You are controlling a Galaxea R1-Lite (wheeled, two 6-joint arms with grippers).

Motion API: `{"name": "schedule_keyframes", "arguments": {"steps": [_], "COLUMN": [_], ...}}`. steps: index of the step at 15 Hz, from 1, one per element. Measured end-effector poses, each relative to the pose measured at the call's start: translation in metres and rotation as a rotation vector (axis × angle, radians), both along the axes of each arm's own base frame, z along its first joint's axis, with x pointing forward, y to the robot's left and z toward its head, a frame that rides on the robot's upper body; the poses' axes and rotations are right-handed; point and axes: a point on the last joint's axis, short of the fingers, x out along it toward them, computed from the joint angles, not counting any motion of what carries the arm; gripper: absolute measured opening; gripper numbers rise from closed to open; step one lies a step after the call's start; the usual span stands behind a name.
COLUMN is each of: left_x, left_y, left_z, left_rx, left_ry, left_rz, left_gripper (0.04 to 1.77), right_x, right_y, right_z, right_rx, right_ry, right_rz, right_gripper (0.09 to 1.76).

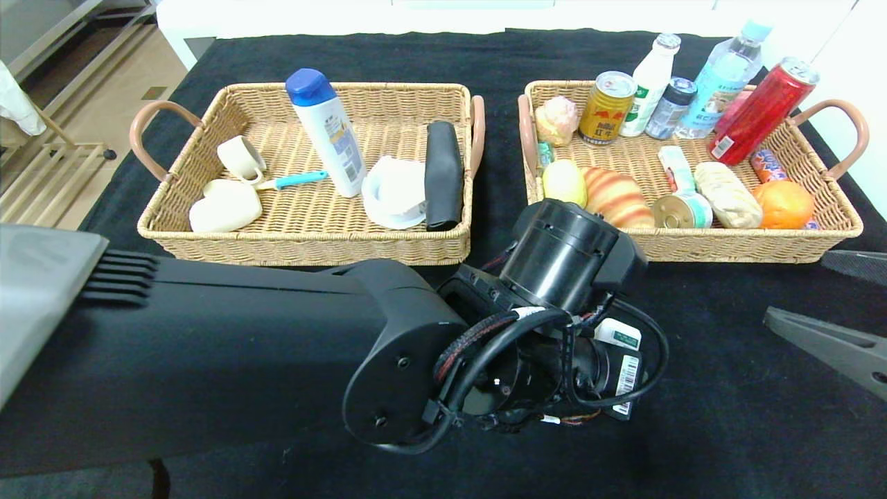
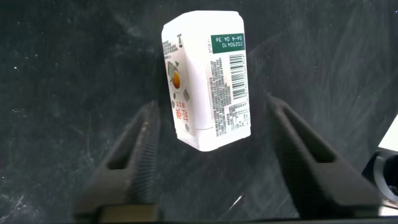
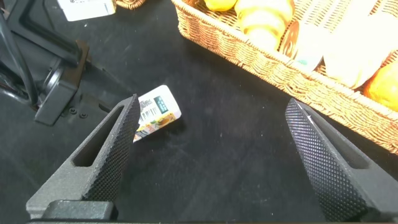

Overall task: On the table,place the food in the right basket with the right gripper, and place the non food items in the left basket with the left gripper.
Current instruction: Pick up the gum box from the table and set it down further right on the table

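A small white carton (image 2: pixel 208 78) with a green label lies on the black cloth, in front of the gap between the two baskets. My left gripper (image 2: pixel 211 149) hangs over it, open, a finger on each side and neither touching. In the head view my left wrist hides all but a corner of the carton (image 1: pixel 618 335). The right gripper (image 3: pixel 208 155) is open and empty at the right, with the carton (image 3: pixel 155 112) beyond one finger. The shampoo bottle (image 1: pixel 326 132) and black glasses case (image 1: pixel 443 173) lie in the left basket (image 1: pixel 305 242). Croissant (image 1: pixel 617 197) and lemon (image 1: pixel 563 181) lie in the right basket (image 1: pixel 748 246).
The left basket also holds cream cups (image 1: pixel 239 158), a white round dish (image 1: pixel 393 193) and a blue-handled brush (image 1: pixel 291 181). Cans, bottles, a bread roll (image 1: pixel 727 194) and an orange (image 1: pixel 783 204) crowd the right basket. My left arm (image 1: pixel 242 346) spans the front of the table.
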Motion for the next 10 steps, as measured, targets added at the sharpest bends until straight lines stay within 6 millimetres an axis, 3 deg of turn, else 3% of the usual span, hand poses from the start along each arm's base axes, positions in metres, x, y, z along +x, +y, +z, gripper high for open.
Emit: {"name": "schedule_keyframes", "arguments": {"steps": [6, 10], "left_x": [-0.004, -0.014], "left_y": [0.007, 0.028], "left_z": [0.001, 0.012], "left_rx": [0.049, 0.070], "left_ry": [-0.041, -0.085], "left_rz": [0.002, -0.022], "left_gripper": [1.50, 1.59], "right_x": [-0.005, -0.008], "right_y": [-0.001, -0.005], "right_z": [0.002, 0.008], "right_rx": [0.008, 0.041], "right_ry": [-0.016, -0.027], "right_rz": [0.005, -0.014], "right_gripper": [1.71, 1.71]}}
